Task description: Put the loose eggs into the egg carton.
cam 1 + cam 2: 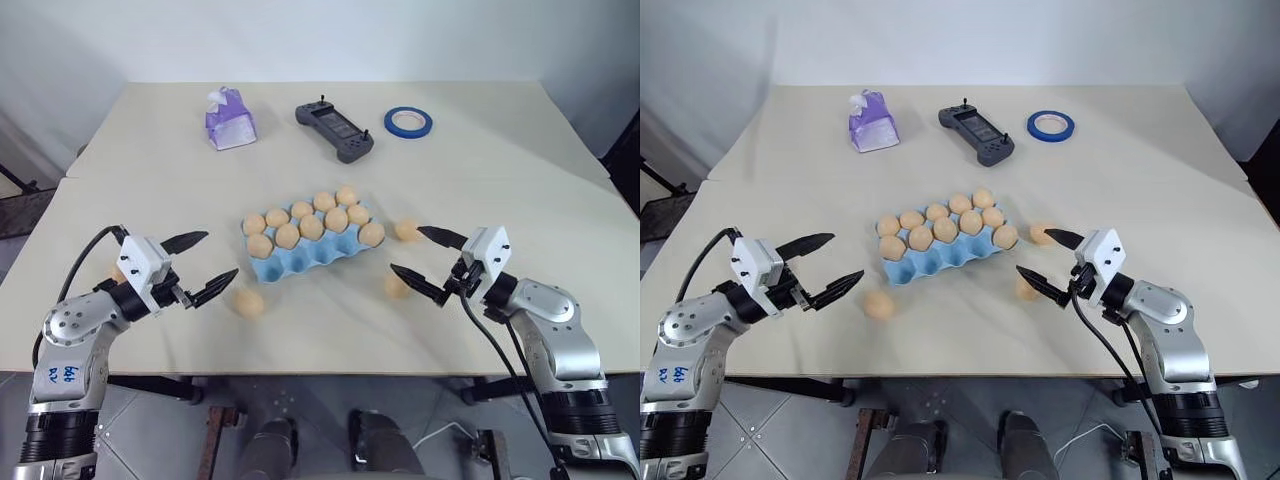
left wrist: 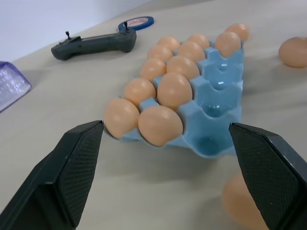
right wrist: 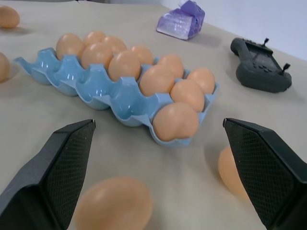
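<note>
Left eye view shows an egg (image 1: 117,272) behind the left tool (image 1: 199,265).

**A:** From my screen, the light blue moulded egg carton (image 3: 125,103) looks like smooth plastic with a slight sheen. The pale tan-orange eggs (image 2: 159,125) are matt and smooth.

**B:** I see the same. The black gripper fingers (image 2: 76,163) carry a fine cross-hatched texture, and the beige tabletop (image 1: 330,330) is matt. The blue tape roll (image 1: 408,122) looks glossy, and the dark grey handheld controller (image 1: 334,130) looks like matt plastic.
</note>
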